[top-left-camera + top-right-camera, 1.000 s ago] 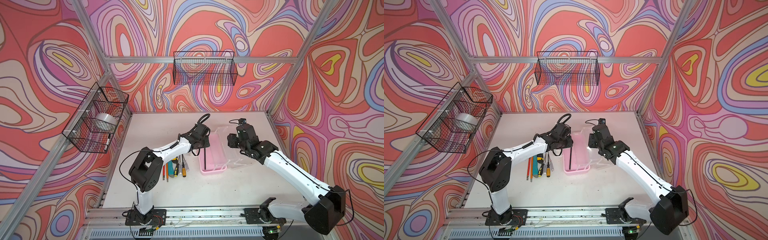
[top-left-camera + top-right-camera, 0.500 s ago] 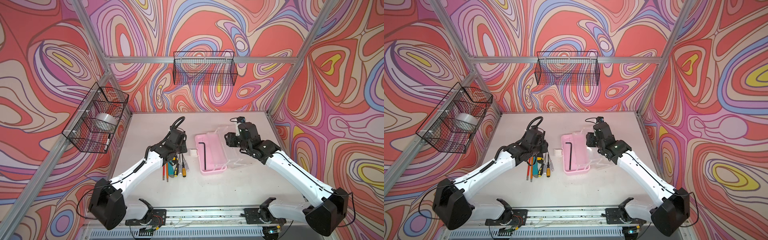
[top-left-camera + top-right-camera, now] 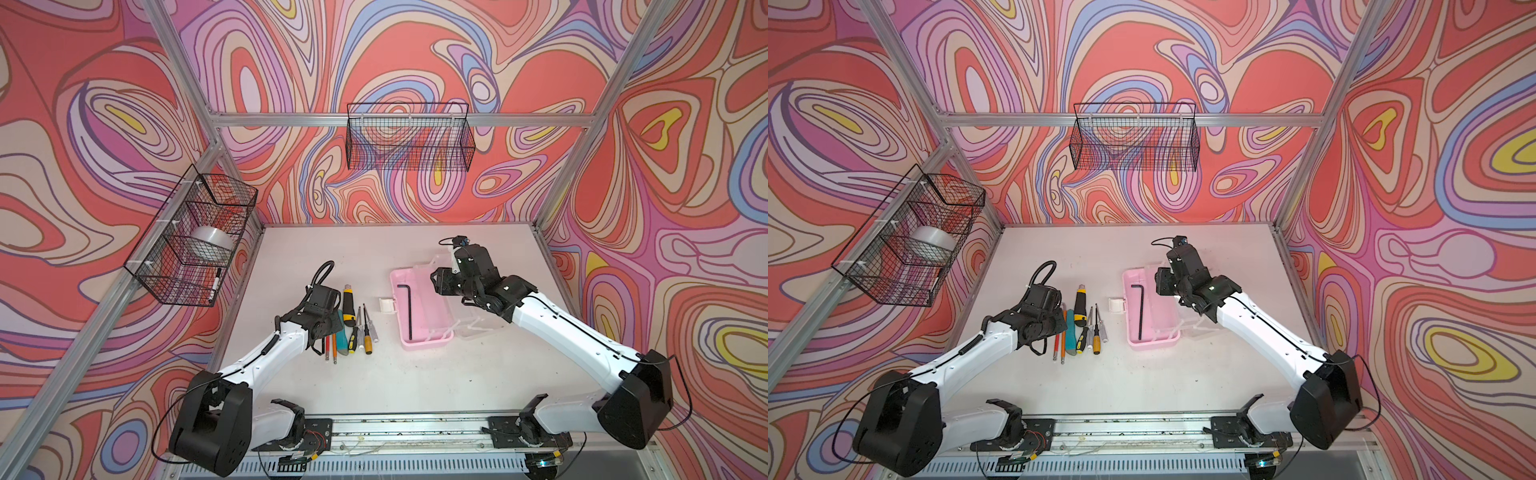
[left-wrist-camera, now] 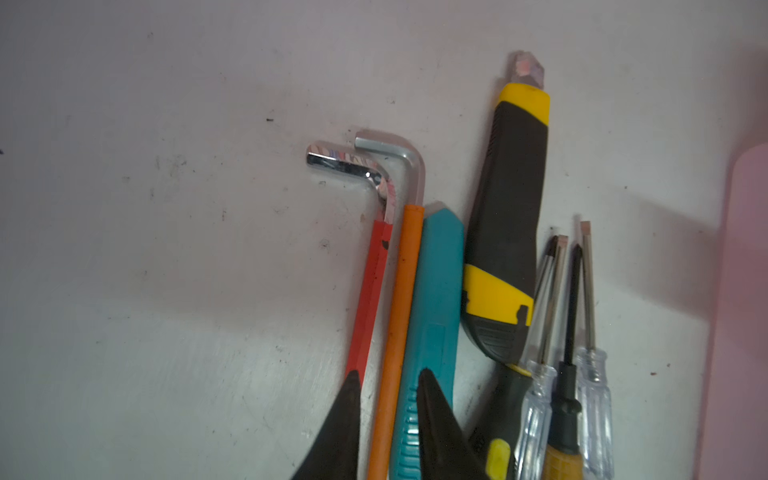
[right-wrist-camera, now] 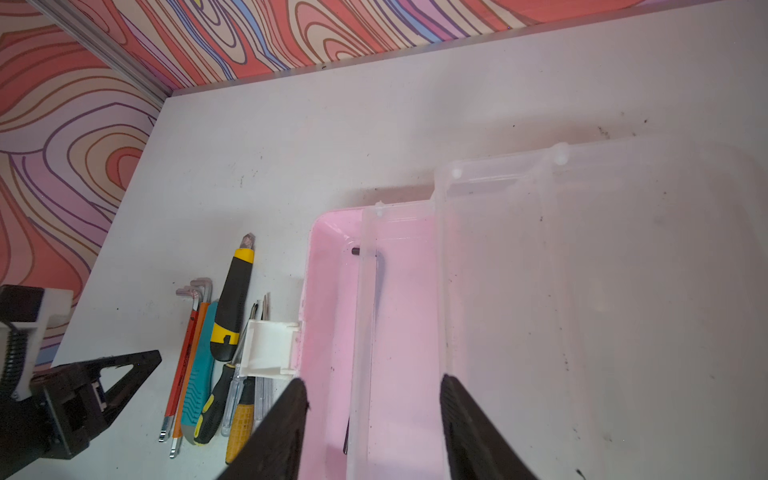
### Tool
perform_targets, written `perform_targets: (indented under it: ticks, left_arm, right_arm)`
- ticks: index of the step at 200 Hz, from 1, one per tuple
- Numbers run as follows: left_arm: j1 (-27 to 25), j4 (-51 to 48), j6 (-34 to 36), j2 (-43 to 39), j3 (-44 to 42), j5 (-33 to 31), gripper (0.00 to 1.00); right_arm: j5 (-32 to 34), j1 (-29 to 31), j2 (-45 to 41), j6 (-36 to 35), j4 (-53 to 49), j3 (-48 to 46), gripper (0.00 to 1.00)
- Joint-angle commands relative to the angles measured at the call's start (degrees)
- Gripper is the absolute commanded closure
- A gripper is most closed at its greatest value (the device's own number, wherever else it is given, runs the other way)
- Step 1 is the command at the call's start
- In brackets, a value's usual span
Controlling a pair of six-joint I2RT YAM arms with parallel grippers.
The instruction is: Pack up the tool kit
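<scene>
The tool kit's pink base (image 3: 419,320) (image 3: 1152,316) lies open at mid-table, and a black hex key (image 3: 409,309) (image 5: 376,266) rests inside it. Its clear lid (image 5: 582,270) is folded back on the right, and its white handle (image 3: 386,304) sticks out on the left. My right gripper (image 5: 372,380) (image 3: 438,282) hovers open over the base and the lid's edge. Left of the case lie a yellow-black knife (image 4: 505,232), a teal knife (image 4: 436,291), screwdrivers (image 4: 582,374), a red rod (image 4: 370,299) and an orange rod (image 4: 399,299). My left gripper (image 4: 388,374) (image 3: 331,327) hovers by the rods with its jaws narrowly apart.
A black wire basket (image 3: 409,139) hangs on the back wall. Another basket (image 3: 195,237) on the left wall holds a tape roll (image 3: 210,241). Aluminium posts frame the table's corners. My left arm (image 5: 83,395) shows beside the tool row in the right wrist view.
My left arm left the black hex key in the pink base and swung left to the tool row, where its jaws narrowed in the air by the rods. The right gripper barely shifted.
</scene>
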Motion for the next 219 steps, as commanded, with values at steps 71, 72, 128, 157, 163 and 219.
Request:
perform_targets:
  ticks: [71, 72, 128, 157, 163, 219]
  left_arm:
    - [3.5, 4.5, 2.1, 7.2, -0.1, 0.9, 0.80]
    - [3.6, 4.5, 2.1, 7.2, -0.1, 0.9, 0.81]
    - [4.0, 5.8, 2.8, 8.9, 0.2, 0.7, 0.82]
    - [4.0, 6.3, 3.0, 10.5, 0.5, 0.7, 0.82]
    - [4.0, 6.3, 3.0, 10.6, 0.6, 0.8, 0.82]
    - [4.0, 5.9, 2.8, 12.6, 1.8, 0.8, 0.83]
  right_arm:
    - [-0.5, 0.4, 1.7, 1.3, 1.6, 0.9, 0.46]
    - [-0.6, 0.4, 1.7, 1.3, 1.6, 0.9, 0.46]
    - [-2.1, 4.9, 4.7, 0.3, 1.5, 4.3, 0.48]
    - [-4.2, 8.4, 7.7, 1.9, 3.3, 5.0, 0.48]
    - [-5.1, 8.9, 8.4, 2.4, 3.8, 5.0, 0.48]
    - [-12.4, 13.8, 12.7, 7.3, 10.5, 3.0, 0.49]
